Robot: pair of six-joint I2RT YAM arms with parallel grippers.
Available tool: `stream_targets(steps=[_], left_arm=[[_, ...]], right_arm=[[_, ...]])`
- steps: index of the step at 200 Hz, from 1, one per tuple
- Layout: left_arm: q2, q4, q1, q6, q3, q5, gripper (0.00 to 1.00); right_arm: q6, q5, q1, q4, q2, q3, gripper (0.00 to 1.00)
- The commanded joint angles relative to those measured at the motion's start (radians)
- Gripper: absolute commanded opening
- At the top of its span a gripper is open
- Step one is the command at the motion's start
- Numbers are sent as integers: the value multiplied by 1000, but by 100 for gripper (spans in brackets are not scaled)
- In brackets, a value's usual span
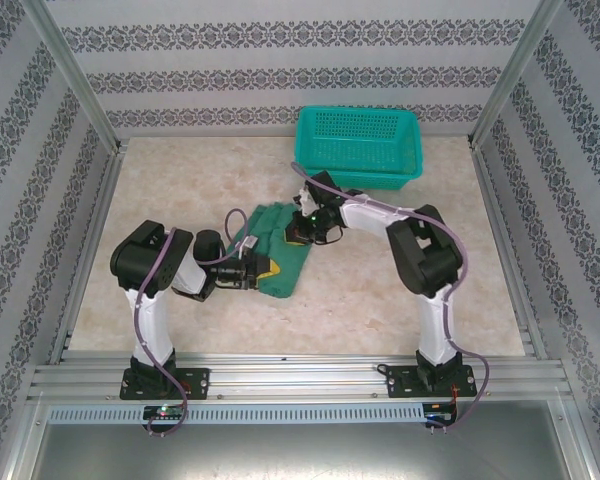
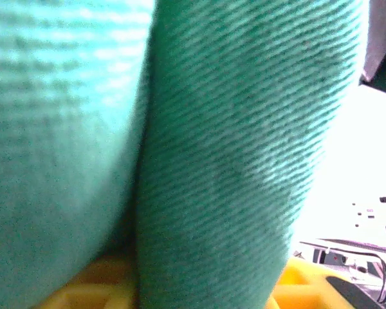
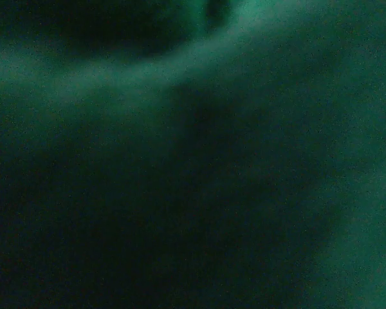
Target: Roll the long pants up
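Note:
The long pants [image 1: 278,250] lie bunched in a dark green heap at the middle of the table. My left gripper [image 1: 264,268] is at the heap's near left edge. In the left wrist view a thick fold of the pants [image 2: 244,161] runs between its yellow fingers [image 2: 302,286], but the left gripper [image 2: 199,293] is still part open around that fold. My right gripper [image 1: 302,235] comes down onto the heap's far right side, its fingertips sunk into the cloth. In the right wrist view dark green fabric of the pants [image 3: 193,129] presses right against the camera and hides the fingers.
A teal mesh basket [image 1: 360,150] stands at the back, just behind the right arm's wrist. Patterned walls and metal posts close in the table on three sides. Bare tabletop [image 1: 170,190] lies to the left and also along the near side.

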Motion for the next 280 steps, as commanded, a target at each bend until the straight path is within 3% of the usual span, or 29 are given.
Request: stream_targets(steps=[1, 22, 54, 74, 88, 112, 126, 161, 193, 255, 280], left_arm=[[128, -145, 15, 7, -53, -118, 35], [56, -255, 32, 139, -58, -167, 41], [-319, -811, 28, 475, -5, -324, 57], [-650, -1254, -10, 691, 95, -557, 60], [-852, -1471, -36, 767, 164, -753, 63], [-1079, -1662, -93, 853, 237, -941, 65], [-1147, -1674, -152, 856, 232, -995, 67], [-1097, -1719, -424, 872, 266, -1316, 70], [-960, -1724, -614, 919, 342, -1627, 72], [-573, -1814, -799, 987, 568, -2040, 76], [-435, -1880, -823, 986, 643, -2119, 80]], right_arm=[[22, 50, 44, -29, 163, 40, 0], [47, 37, 50, -3, 185, 23, 0], [40, 58, 48, -21, 149, -13, 0], [29, 64, 48, -45, 142, -14, 0], [30, 65, 48, -44, 136, -17, 0], [40, 57, 48, -34, 139, -14, 0], [47, 53, 50, -28, 141, -11, 0], [53, 51, 60, -21, 143, -6, 0], [61, 50, 62, -4, 137, -28, 0], [58, 55, 61, 10, 109, -59, 0], [58, 53, 61, 10, 106, -57, 0]])
